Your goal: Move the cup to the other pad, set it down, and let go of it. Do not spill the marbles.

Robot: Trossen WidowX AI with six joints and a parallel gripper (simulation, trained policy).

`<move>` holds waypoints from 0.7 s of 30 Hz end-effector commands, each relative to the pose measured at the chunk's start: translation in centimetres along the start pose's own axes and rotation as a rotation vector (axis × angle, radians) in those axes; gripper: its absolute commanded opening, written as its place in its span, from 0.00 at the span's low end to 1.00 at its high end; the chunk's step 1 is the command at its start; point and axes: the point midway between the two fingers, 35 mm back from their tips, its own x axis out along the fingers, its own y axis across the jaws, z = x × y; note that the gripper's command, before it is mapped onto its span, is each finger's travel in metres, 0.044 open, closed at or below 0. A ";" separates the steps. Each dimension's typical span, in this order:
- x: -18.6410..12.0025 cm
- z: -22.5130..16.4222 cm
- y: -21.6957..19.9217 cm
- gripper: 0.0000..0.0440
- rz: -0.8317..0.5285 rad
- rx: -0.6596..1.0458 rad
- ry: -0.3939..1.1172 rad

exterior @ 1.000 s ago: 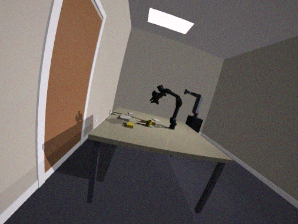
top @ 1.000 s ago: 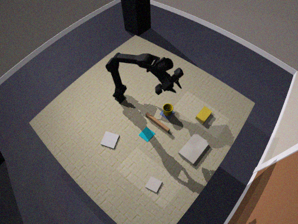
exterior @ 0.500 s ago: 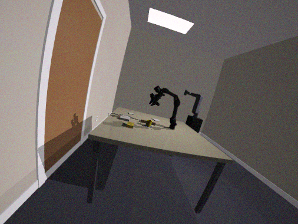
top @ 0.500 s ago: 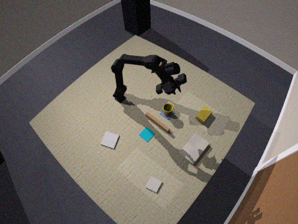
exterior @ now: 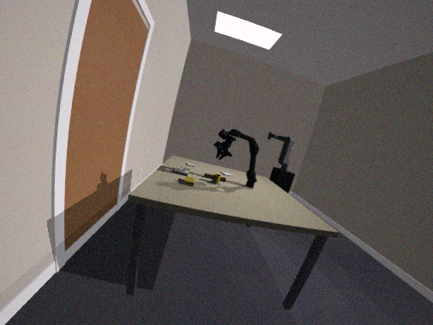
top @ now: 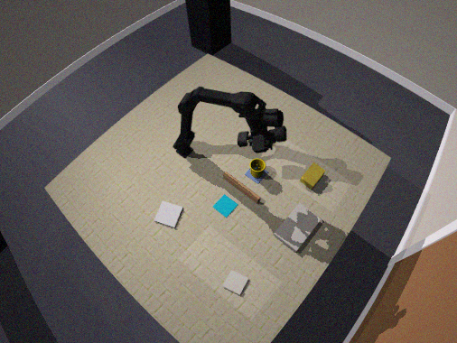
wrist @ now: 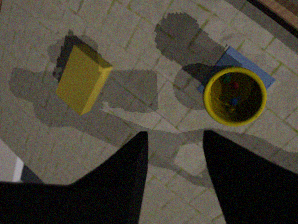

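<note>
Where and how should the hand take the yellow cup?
Grip the yellow cup by its outer side walls, below the rim, probably from above with one finger on each side. It stands upright, round and open-topped, with no handle visible, on the blue pad. Marbles show inside, so keep it level and the fingers outside.
</note>
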 end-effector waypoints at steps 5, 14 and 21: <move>2.5 -0.1 -1.9 0.36 -0.153 0.038 0.018; 4.7 -0.3 -4.3 0.38 -0.315 0.060 0.029; 6.4 -0.5 -5.7 0.40 -0.405 0.078 0.022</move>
